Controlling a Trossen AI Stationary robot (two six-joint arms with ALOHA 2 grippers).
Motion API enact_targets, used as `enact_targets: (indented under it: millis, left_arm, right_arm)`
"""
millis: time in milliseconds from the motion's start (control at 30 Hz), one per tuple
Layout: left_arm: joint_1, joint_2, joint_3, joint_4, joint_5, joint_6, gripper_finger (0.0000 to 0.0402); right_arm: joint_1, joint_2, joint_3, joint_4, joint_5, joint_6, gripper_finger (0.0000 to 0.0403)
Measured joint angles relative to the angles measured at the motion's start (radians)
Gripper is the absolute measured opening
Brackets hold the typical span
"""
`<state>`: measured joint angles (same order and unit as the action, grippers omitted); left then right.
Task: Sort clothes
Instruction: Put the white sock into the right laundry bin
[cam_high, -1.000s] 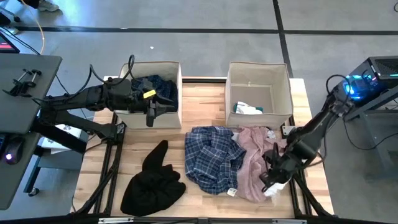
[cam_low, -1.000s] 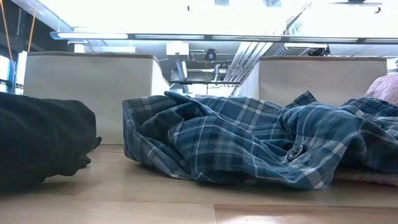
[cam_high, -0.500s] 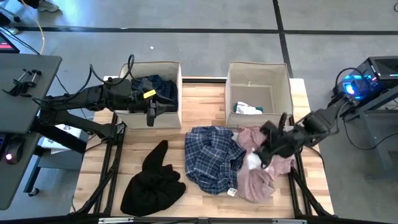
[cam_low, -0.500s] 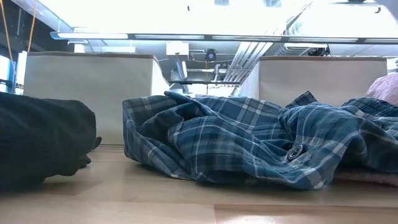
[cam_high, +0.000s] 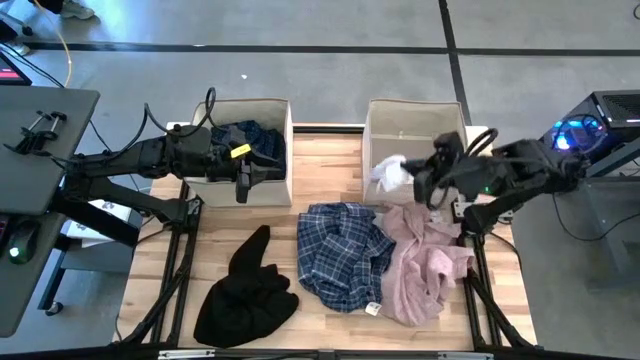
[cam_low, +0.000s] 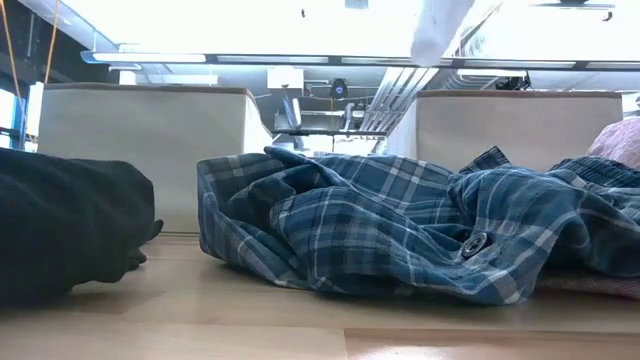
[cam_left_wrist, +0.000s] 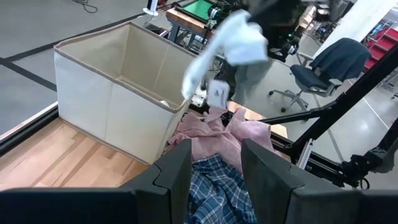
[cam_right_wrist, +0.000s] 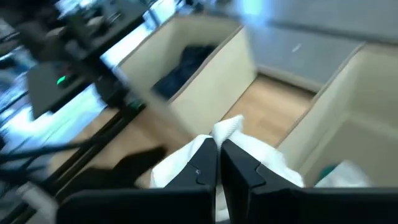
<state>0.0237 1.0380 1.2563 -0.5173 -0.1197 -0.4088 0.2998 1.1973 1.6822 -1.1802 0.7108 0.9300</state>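
My right gripper (cam_high: 412, 180) is shut on a white sock (cam_high: 390, 172), high over the right beige bin (cam_high: 415, 105). The sock also shows in the left wrist view (cam_left_wrist: 239, 40) and at the top of the low view (cam_low: 440, 25). A blue-white plaid shirt (cam_high: 340, 250), a pale pink shirt (cam_high: 420, 265) and a black garment (cam_high: 245, 290) lie on the table. A dark navy patterned garment (cam_high: 255, 140) lies in the left bin (cam_high: 240, 105). A teal piece (cam_right_wrist: 329, 171) lies in the right bin. My left gripper (cam_high: 245, 182) is open and empty at the left bin's near wall. My right gripper pinches a bunched part of the white sock (cam_right_wrist: 227, 127) between its two shut fingers (cam_right_wrist: 202, 168). The fingers come from the table's right side. The sock is lifted clear and hangs slack from the fingers over the right bin.
The two beige bins stand side by side at the table's far edge with bare wood (cam_high: 325, 165) between them. The table's near left corner (cam_high: 165, 300) shows bare wood beside the black garment. Arm stands and cables flank both table sides.
My right gripper has risen from the table's near right corner and gone toward the far edge, over the pink shirt to above the right bin. The white sock has been lifted clear of the table with it. The left arm has kept still.
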Motion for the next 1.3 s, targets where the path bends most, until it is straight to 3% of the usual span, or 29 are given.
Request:
enact_targets:
  millis: [200,500,867,1100,1300]
  left_arm:
    - [0.000,0.000,0.000,0.000,-0.001,0.000,0.0126]
    - [0.000,0.000,0.000,0.000,0.000,0.000,0.0126]
    - [0.000,0.000,0.000,0.002,0.000,0.001,0.0126]
    - [0.000,0.000,0.000,0.047,0.000,0.002,0.0126]
    - [0.000,0.000,0.000,0.070,0.000,0.001,0.0126]
  right_arm:
    - [-0.165,0.001,0.007,-0.037,0.010,-0.102,0.0000]
    - [-0.404,0.000,-0.088,-0.118,-0.123,-0.191,0.0000]
    - [-0.600,0.001,-0.461,-0.102,-0.255,-0.225,0.0000]
    - [-0.693,-0.003,-0.717,0.054,-0.363,-0.158,0.0000]
    - [-0.763,-0.005,-0.810,0.225,-0.423,-0.157,0.0003]
